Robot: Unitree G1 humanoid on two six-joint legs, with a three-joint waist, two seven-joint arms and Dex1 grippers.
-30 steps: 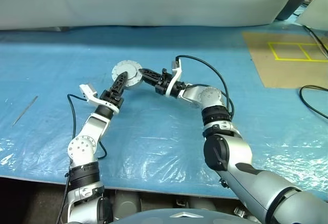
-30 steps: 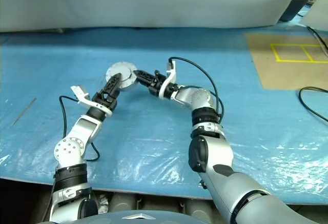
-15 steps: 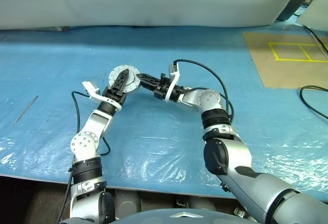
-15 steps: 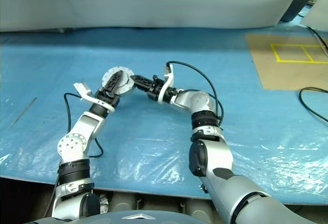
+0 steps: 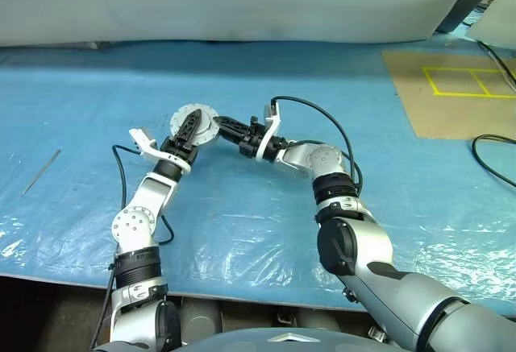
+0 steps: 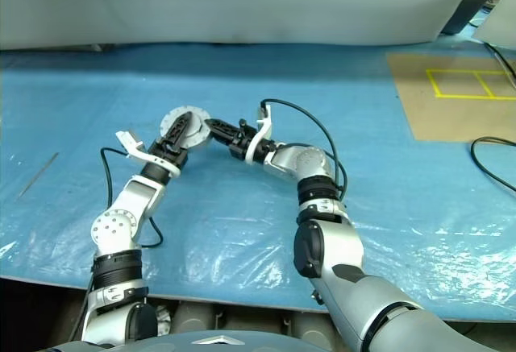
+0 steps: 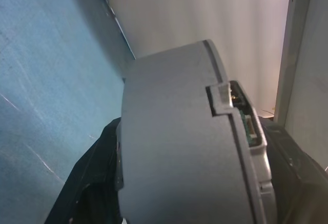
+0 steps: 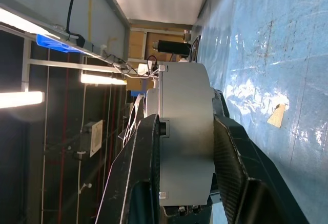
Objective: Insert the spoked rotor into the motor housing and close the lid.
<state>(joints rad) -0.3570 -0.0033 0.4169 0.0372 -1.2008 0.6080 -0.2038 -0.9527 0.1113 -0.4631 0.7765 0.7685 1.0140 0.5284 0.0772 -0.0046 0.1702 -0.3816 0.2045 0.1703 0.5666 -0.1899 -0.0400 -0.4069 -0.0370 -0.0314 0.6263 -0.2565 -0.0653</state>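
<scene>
Left eye view: the motor housing (image 5: 196, 122), a round silver cylinder, is raised above the blue sheet (image 5: 242, 223) between 2 grippers. The right gripper (image 5: 223, 122) clamps its side; the left gripper (image 5: 186, 124) grips across its face.

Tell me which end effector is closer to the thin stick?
Left. The left end effector grips the housing on the stick's side; the right end effector grips its far side.

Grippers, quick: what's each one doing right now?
Left gripper: closed across the motor housing.
Right gripper: shut on the motor housing.
</scene>
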